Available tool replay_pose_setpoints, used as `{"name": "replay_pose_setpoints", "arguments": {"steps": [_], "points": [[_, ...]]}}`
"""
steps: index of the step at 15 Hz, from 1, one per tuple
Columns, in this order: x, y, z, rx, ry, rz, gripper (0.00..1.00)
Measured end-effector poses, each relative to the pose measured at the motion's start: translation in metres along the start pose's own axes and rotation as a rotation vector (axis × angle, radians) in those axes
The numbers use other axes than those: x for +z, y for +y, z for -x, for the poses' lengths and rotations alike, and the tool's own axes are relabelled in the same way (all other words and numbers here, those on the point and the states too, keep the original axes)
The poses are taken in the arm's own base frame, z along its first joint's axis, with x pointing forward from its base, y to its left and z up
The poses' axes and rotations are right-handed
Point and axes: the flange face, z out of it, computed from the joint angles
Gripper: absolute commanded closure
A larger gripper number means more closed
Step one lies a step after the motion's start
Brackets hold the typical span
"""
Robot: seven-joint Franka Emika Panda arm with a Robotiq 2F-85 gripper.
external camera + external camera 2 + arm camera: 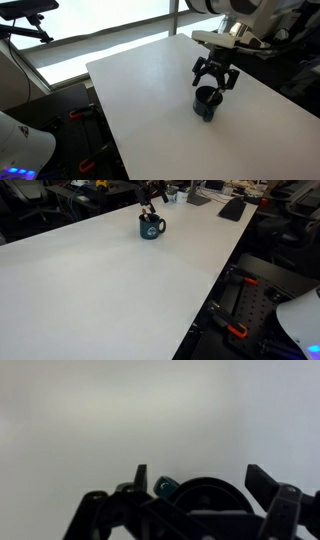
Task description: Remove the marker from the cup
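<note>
The dark navy cup stands on the white table, and it also shows in an exterior view. My gripper hangs just above the cup with its fingers spread open and nothing between them. It is small and dark at the far end of the table in an exterior view. In the wrist view the cup sits between my two fingertips, with its teal-lit handle next to one finger. The marker is small but shows standing in the cup in the exterior views.
The table's edge drops to a black stand with red clamps. Keyboards and desk clutter lie beyond the far end of the table. Window blinds stand behind the table.
</note>
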Motion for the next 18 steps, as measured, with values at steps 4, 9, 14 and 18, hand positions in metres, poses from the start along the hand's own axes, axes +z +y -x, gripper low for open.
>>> {"name": "replay_pose_setpoints", "arguments": {"steps": [4,9,14,18], "points": [[0.005,-0.002,-0.029,0.01,0.02,-0.012,0.0],[0.005,0.0,-0.054,0.02,0.051,-0.016,0.0],[0.009,-0.001,-0.069,0.015,0.043,-0.014,0.0],[0.012,-0.001,-0.076,0.019,0.022,-0.012,0.42]]}}
